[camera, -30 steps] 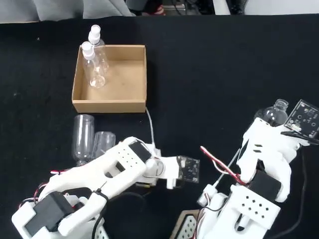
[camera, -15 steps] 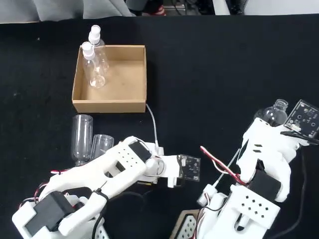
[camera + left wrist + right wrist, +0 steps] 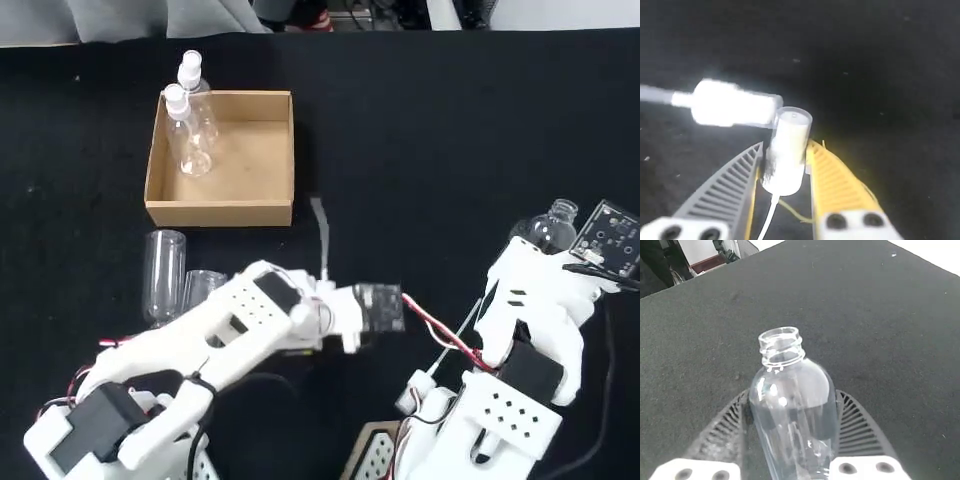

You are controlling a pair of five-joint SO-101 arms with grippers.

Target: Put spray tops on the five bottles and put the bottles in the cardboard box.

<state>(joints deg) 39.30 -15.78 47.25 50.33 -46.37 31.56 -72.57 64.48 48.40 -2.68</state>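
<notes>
My left gripper [image 3: 785, 146] is shut on a white spray top [image 3: 788, 142], held upright between the grey and yellow fingers. Just beyond it shows a second white spray top [image 3: 730, 102] with a thin tube. In the high view a thin tube [image 3: 321, 235] sticks out past the left arm [image 3: 250, 325] toward the cardboard box [image 3: 220, 212]. My right gripper [image 3: 792, 396] is shut on a clear open-necked bottle [image 3: 790, 400], seen in the high view at the right [image 3: 550, 225]. Two capped bottles [image 3: 190, 130] stand in the box. Two topless bottles [image 3: 165, 275] lie in front of it.
The black table stretches open between the box and the right arm [image 3: 525, 340]. Red and white cables [image 3: 440, 335] run between the two arms near the front edge.
The left arm has swung slightly to the right and farther from the front edge, and the thin tube has shifted right with it. The right arm and its bottle have kept still.
</notes>
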